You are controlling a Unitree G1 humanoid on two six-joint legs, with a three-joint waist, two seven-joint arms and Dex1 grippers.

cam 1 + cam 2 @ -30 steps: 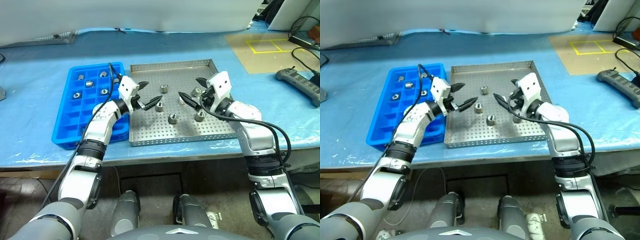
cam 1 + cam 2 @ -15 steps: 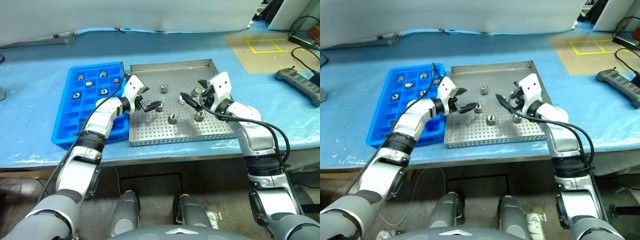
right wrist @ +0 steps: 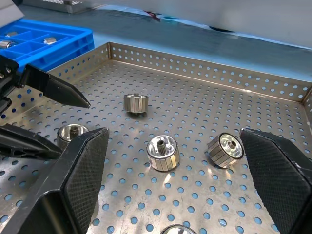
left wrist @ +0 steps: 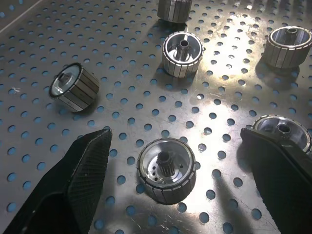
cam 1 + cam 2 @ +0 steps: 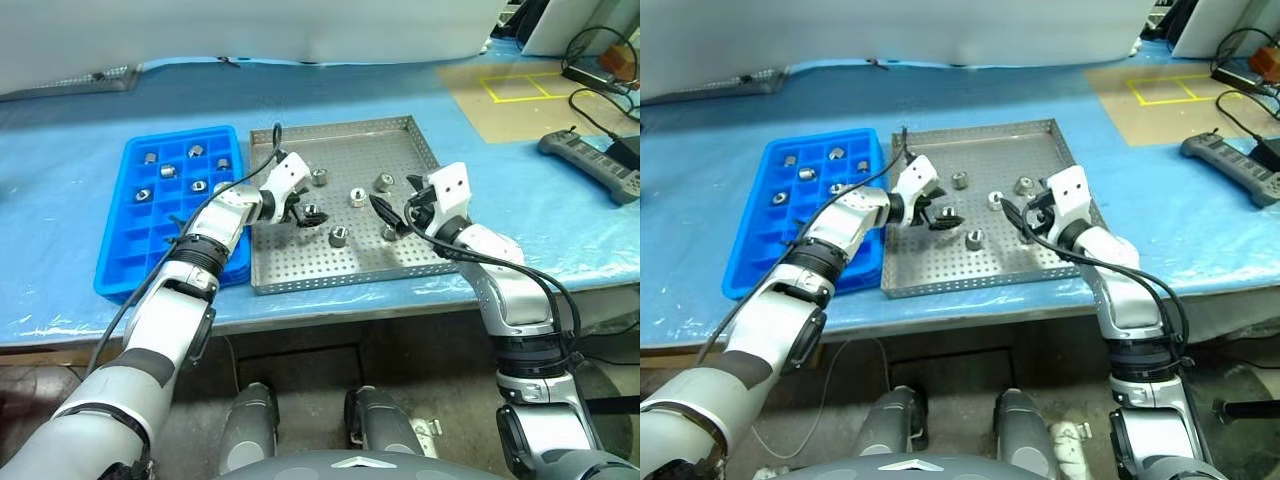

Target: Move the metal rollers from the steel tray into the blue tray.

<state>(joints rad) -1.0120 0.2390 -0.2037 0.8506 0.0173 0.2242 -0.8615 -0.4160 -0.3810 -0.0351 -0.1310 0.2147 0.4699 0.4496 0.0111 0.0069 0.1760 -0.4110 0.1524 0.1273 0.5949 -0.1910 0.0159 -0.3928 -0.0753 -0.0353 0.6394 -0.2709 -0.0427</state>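
Note:
The steel tray [image 5: 345,128] holds several loose metal rollers, among them one at the far side [image 5: 319,177] and one near the middle [image 5: 338,236]. My left gripper [image 5: 303,212] is open and low over the tray floor. One upright roller [image 4: 166,174] stands between its fingers [image 4: 83,170], which are well clear of it on both sides. My right gripper [image 5: 397,200] hovers open over the tray's right part, above two rollers [image 3: 163,152] [image 3: 224,148], with nothing in it. The blue tray [image 5: 150,250] lies left of the steel tray with several rollers [image 5: 168,170] in its far compartments.
Both trays rest on a blue-covered bench. The steel tray's raised rim [image 3: 204,68] rings the rollers. A dark handheld controller [image 5: 580,160] with cables lies at the far right. A yellow-taped brown patch [image 5: 520,95] lies behind it.
The camera has shifted. My left gripper has tipped downward and sunk to the tray floor, so that a roller now stands between its open fingers. The right gripper has barely drifted.

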